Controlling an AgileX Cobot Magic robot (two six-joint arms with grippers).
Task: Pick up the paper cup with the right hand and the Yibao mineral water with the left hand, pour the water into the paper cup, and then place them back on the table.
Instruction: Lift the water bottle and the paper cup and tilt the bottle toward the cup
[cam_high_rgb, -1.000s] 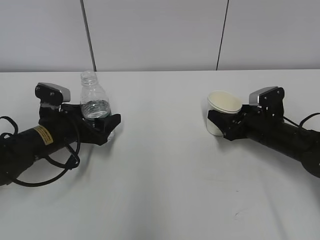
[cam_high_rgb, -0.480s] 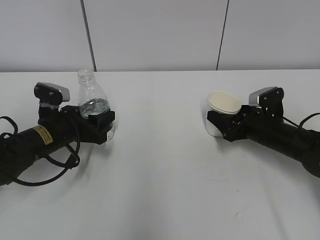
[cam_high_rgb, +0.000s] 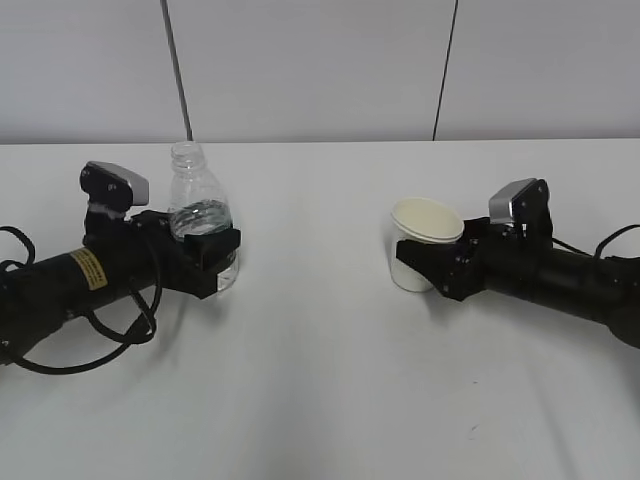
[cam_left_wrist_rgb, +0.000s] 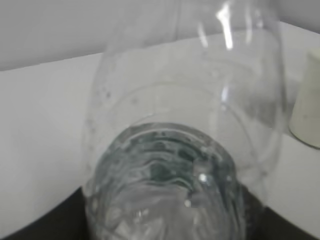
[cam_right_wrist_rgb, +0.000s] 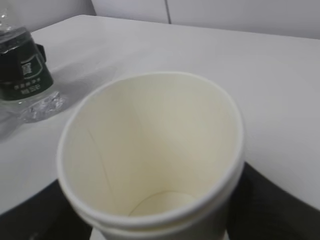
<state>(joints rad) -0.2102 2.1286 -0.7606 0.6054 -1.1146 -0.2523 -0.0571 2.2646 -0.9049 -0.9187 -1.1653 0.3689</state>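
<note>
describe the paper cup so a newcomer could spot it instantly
On the white table, look to the right half, where a black arm ends in the right hand. The paper cup sits in its grip: short, cream-white, opaque and open-topped, unlike the taller clear bottle opposite.

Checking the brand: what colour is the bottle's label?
Dark green with white print on the bottle's label, clearest in the right wrist view.

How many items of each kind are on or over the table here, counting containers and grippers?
Paper cups: 1, the paper cup
Bottles: 1, the Yibao mineral water
Grippers: 2, the left hand and the right hand
Total: 4
</note>
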